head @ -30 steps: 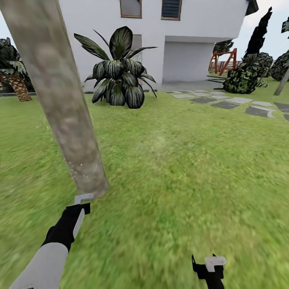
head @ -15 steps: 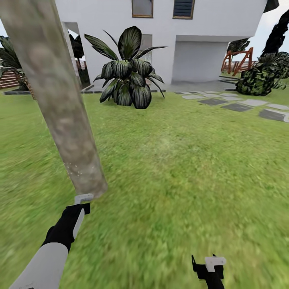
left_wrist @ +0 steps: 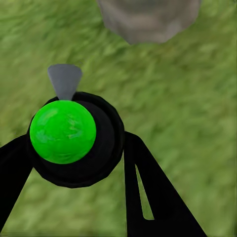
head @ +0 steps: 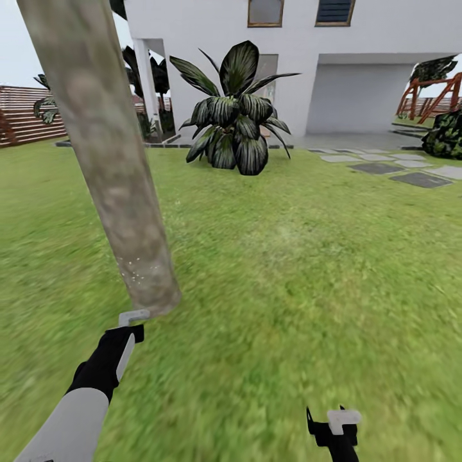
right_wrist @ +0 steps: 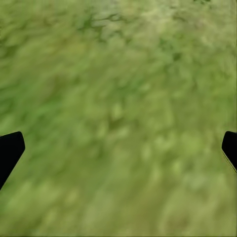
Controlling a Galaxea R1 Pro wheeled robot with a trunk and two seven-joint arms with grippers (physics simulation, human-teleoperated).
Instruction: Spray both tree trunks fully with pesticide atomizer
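One gripper has the tool: the left gripper [left_wrist: 74,163] is clamped on the atomizer [left_wrist: 69,136], a black, round-bodied sprayer with a glossy green cap and a small grey nozzle. Its two black fingers [left_wrist: 148,192] press against the body's sides, and the nozzle points toward the foot of the trunk [left_wrist: 148,17]. From the head camera the left arm reaches low across the grass [head: 308,289], gripper [head: 131,324] just short of the trunk [head: 109,167], which leans and rises out of frame. A few whitish specks of pesticide [head: 136,273] dot the bark near the base; the bark higher up looks bare.

I judge the atomizer light, rigid and smooth, so likely slippery; a hold across the widest part of the body, as now, should keep it from twisting. The cap seems a poor place to pinch.

Right gripper [right_wrist: 118,148] hangs over bare grass with its fingers spread wide, holding nothing. House [head: 321,58] and a dark bush [head: 234,115] stand well behind
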